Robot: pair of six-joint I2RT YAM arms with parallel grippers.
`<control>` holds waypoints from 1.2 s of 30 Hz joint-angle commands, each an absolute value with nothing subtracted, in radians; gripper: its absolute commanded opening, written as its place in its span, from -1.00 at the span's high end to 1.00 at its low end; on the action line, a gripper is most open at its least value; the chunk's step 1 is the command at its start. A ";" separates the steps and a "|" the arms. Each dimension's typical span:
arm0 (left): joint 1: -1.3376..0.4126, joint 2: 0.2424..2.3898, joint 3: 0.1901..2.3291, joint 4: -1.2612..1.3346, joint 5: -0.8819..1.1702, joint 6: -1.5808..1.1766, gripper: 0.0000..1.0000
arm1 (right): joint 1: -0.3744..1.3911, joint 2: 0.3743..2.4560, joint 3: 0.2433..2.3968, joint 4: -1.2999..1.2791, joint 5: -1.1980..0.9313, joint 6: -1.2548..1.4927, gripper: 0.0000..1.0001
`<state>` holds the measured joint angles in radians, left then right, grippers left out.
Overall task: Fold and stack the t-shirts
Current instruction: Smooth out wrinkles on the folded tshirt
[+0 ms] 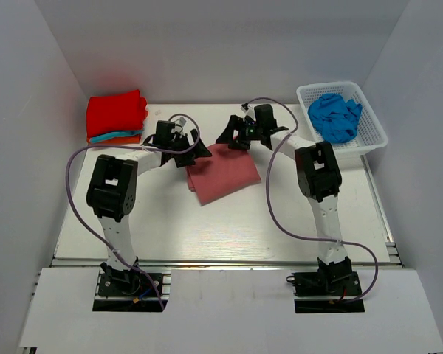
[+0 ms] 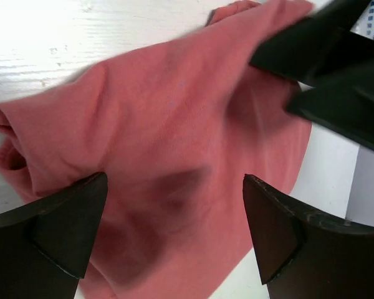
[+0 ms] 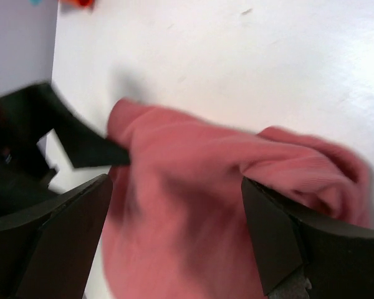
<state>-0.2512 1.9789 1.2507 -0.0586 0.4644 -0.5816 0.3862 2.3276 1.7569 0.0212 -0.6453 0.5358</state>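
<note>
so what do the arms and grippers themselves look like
The left arm and right arm have white links and chunky black joint housings. A thin purplish-grey cable loops loosely beside each. The left gripper and right gripper are matte black, each with two broad wedge-shaped fingers. No markings are readable.

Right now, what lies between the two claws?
The rose-red t-shirt: its far edge lies between the left claw and right claw, shown in the top view.

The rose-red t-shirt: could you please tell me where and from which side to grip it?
Probably at the rolled fold on its far edge, coming down from above: the rose-red t-shirt lies flat elsewhere, and that raised roll gives the open right gripper something to pinch.
</note>
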 commanded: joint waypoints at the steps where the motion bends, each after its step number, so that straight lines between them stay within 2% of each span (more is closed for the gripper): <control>1: -0.242 1.990 1.258 -0.054 0.428 -0.560 -0.99 | 0.358 2.416 1.815 0.226 -0.552 0.702 -0.80; 6: -0.242 2.025 1.258 -0.064 0.381 -0.538 -0.99 | 0.316 2.474 1.728 0.331 -0.511 0.940 -0.80; 13: -0.242 2.057 1.328 -0.102 0.353 -0.505 -0.99 | 0.296 2.451 1.692 0.327 -0.538 0.902 -0.80; 24: -0.252 2.007 1.654 -0.368 0.223 -0.336 -0.99 | 0.273 2.087 1.583 0.244 -0.508 0.652 -0.80; 31: -0.272 1.925 1.522 -0.489 0.160 -0.359 -0.99 | 0.276 1.794 1.329 0.166 -0.364 0.506 -0.80; 36: -0.272 1.901 1.388 -0.437 0.222 -0.380 -0.99 | 0.275 1.669 1.140 0.179 -0.293 0.480 -0.80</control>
